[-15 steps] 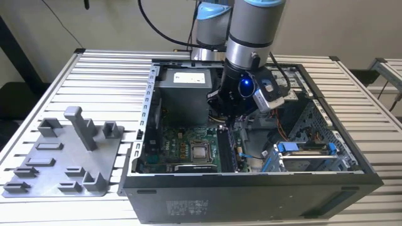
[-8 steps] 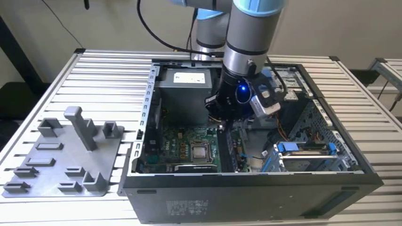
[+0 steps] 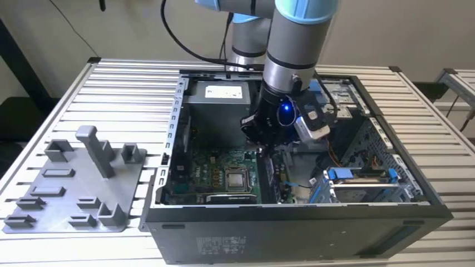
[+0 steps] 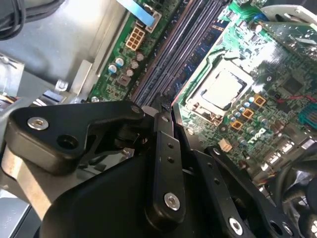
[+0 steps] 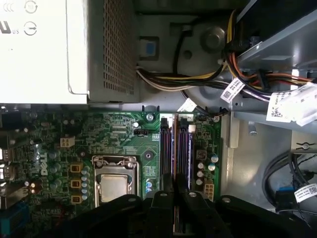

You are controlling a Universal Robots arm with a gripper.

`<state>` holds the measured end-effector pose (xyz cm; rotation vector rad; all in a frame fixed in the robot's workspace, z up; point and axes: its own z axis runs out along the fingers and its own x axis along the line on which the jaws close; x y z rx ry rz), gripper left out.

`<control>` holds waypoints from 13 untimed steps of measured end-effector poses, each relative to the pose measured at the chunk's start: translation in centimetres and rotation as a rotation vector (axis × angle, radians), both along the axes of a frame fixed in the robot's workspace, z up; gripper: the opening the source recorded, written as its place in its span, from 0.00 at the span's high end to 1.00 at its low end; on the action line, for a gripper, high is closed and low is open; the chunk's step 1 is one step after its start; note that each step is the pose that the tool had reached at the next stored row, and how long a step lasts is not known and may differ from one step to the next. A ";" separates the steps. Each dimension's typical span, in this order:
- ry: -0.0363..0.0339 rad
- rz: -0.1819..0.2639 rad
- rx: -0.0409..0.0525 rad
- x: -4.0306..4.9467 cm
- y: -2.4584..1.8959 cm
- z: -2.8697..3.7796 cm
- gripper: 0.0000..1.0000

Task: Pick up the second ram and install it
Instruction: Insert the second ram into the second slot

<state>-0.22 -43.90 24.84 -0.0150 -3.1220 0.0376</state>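
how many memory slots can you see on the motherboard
2 show clearly in the first wrist view: one nearer the processor socket, one beside it. The gripper may hide more.

A table (image 3: 126, 94) of pale metal slats fills the scene under even light. Behind it at 12 o'clock stands a plain beige wall (image 3: 386, 33). At 3 o'clock, a second slatted table (image 3: 461, 83) stands apart.

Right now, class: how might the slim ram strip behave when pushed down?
The second ram, edge-on in the hand, looks thin and flat: likely light, fairly stiff, yet fragile if bent sideways. Standing over narrow slots, it may tilt if pushed unevenly.
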 end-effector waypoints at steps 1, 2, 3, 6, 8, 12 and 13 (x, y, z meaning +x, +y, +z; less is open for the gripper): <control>0.0023 0.000 0.0001 -0.01 -0.02 -0.11 0.86; 0.0053 0.000 -0.0003 -0.01 -0.08 -0.16 0.86; 0.0080 0.000 -0.0001 -0.01 -0.16 -0.19 0.86; 0.0096 -0.001 -0.0008 -0.03 -0.22 -0.45 0.86; 0.0102 -0.001 -0.0026 -0.03 -0.24 -0.66 0.86; 0.0127 -0.001 -0.0042 -0.03 -0.37 -1.08 0.86; 0.0132 -0.001 -0.0045 -0.03 -0.49 -1.12 0.86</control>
